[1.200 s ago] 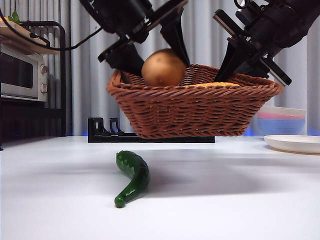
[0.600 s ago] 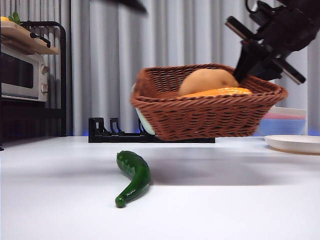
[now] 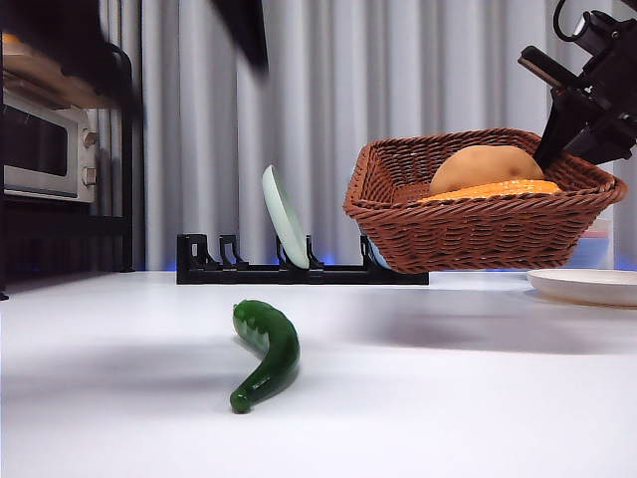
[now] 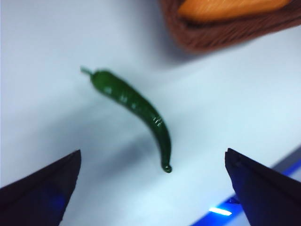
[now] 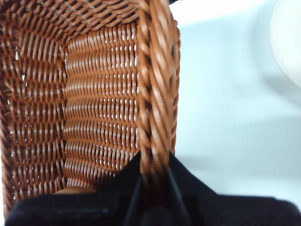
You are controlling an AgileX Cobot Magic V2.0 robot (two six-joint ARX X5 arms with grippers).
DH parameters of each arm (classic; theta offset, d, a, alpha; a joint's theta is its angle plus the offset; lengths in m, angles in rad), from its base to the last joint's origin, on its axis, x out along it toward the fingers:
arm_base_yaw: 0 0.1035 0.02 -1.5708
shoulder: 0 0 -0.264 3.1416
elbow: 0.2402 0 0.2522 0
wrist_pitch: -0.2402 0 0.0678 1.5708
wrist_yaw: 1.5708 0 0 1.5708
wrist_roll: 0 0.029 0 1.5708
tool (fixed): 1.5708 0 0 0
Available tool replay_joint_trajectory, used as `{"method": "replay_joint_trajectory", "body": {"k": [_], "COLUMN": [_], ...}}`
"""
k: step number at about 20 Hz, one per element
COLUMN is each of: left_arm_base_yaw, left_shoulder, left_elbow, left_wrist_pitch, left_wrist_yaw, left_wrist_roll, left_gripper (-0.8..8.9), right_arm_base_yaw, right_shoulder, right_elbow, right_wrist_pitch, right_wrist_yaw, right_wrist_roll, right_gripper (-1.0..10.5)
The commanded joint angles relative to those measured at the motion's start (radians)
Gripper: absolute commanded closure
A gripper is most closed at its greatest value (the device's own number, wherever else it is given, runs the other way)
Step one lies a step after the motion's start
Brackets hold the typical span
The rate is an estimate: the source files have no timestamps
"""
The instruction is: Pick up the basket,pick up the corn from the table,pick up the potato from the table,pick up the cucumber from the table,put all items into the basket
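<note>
The brown wicker basket (image 3: 478, 224) hangs above the table at the right, held by its right rim (image 5: 155, 94) in my right gripper (image 5: 154, 176), which is shut on it. Inside it lie the tan potato (image 3: 486, 167) and the orange-yellow corn (image 3: 493, 189). The corn (image 4: 230, 8) also shows in the left wrist view. The dark-green cucumber (image 3: 266, 349) lies on the white table (image 3: 448, 398) in front. My left gripper (image 4: 150, 183) hovers open above the cucumber (image 4: 136, 110), apart from it. In the front view that arm is a dark blur at the top left.
A black dish rack (image 3: 299, 269) with a pale plate (image 3: 284, 219) stands at the back. A microwave on a shelf (image 3: 45, 144) is at the left. A white plate (image 3: 587, 286) lies at the right, under the basket's edge.
The basket with potato and corn has moved right, carried by my right gripper. The left arm let go of the potato, left the basket and now hangs over the cucumber.
</note>
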Motion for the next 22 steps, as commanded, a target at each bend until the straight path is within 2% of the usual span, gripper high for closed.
{"method": "replay_joint_trajectory", "body": {"k": [1, 4, 7, 13, 14, 16, 18, 22], "left_arm_base_yaw": [0.022, 0.052, 0.103, 0.169, 0.172, 0.172, 0.171, 0.171], "left_shoulder": [0.055, 0.167, 0.296, 0.450, 0.454, 0.455, 0.455, 0.453], "left_elbow": [-0.106, -0.123, -0.123, -0.122, -0.122, -0.122, -0.122, -0.122], "left_wrist_pitch": [0.132, 0.267, 0.413, 0.495, 0.505, 0.509, 0.500, 0.430], "left_wrist_yaw": [0.009, 0.030, 0.117, 0.122, 0.122, 0.121, 0.121, 0.121], "left_wrist_roll": [-0.074, -0.082, -0.086, -0.092, -0.089, -0.051, -0.001, 0.052], "left_gripper": [2.52, 2.52, 2.52, 2.56, 3.06, 5.47, 8.29, 8.22], "right_arm_base_yaw": [0.000, 0.001, 0.000, 0.000, 0.000, 0.000, 0.000, 0.001], "right_shoulder": [-0.002, -0.002, -0.002, -0.002, -0.002, -0.002, -0.002, -0.002], "right_elbow": [0.019, 0.029, 0.030, 0.030, 0.030, 0.030, 0.030, 0.030], "right_wrist_pitch": [0.019, 0.019, 0.018, 0.018, 0.019, 0.019, 0.019, 0.018], "right_wrist_yaw": [-0.016, -0.018, -0.066, -0.065, -0.065, -0.064, -0.064, -0.065], "right_wrist_roll": [0.014, 0.014, 0.013, 0.013, 0.013, 0.013, 0.013, 0.014], "right_gripper": [9.6, 9.6, 9.6, 9.6, 9.6, 9.6, 9.6, 9.6]}}
